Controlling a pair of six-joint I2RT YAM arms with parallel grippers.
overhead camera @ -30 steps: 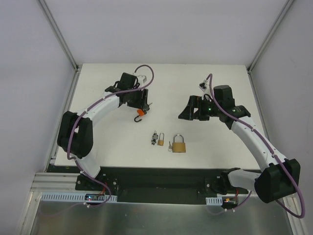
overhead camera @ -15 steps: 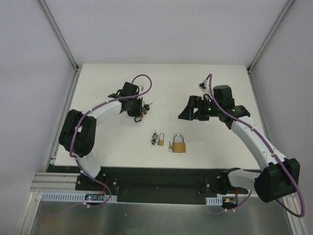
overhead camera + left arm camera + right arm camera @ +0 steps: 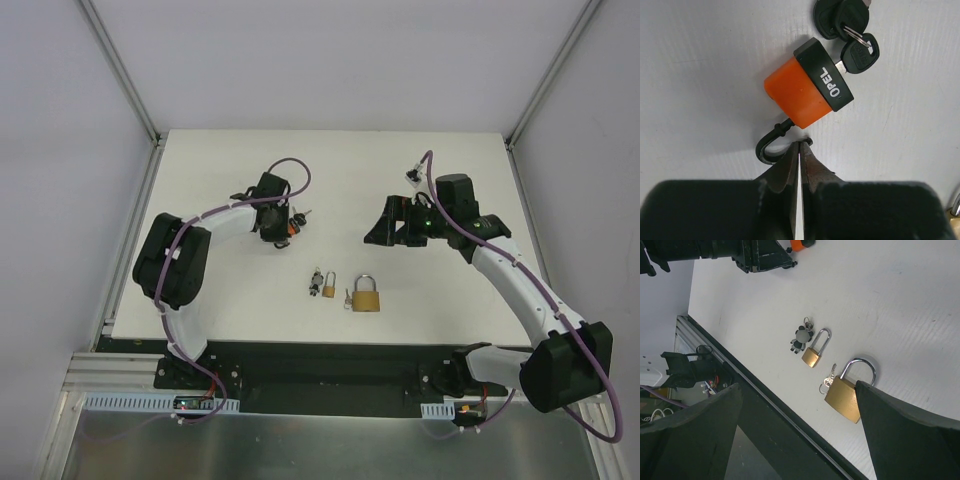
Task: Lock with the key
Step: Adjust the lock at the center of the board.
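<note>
An orange padlock [image 3: 802, 95] with a black cap lies on the white table, its black shackle [image 3: 767, 145] swung open. A black-headed key [image 3: 860, 50] is in its cylinder, and a second black key [image 3: 842, 17] hangs on the same ring. My left gripper [image 3: 800, 144] is shut, its tips lying over the shackle's free end with nothing between them. From above, that gripper [image 3: 279, 234] covers most of the orange padlock [image 3: 289, 226]. My right gripper [image 3: 390, 226] hovers open, apart from all locks.
A small brass padlock [image 3: 327, 289] with a grey figure keyring [image 3: 317, 279] and a larger brass padlock [image 3: 366, 298] with a silver key [image 3: 349, 297] lie near the front. Both also show in the right wrist view, the larger brass padlock [image 3: 845, 396] partly behind a finger.
My left gripper has gone from open to shut and has come down over the orange padlock's shackle, its arm folding inward. The right arm has not moved.
</note>
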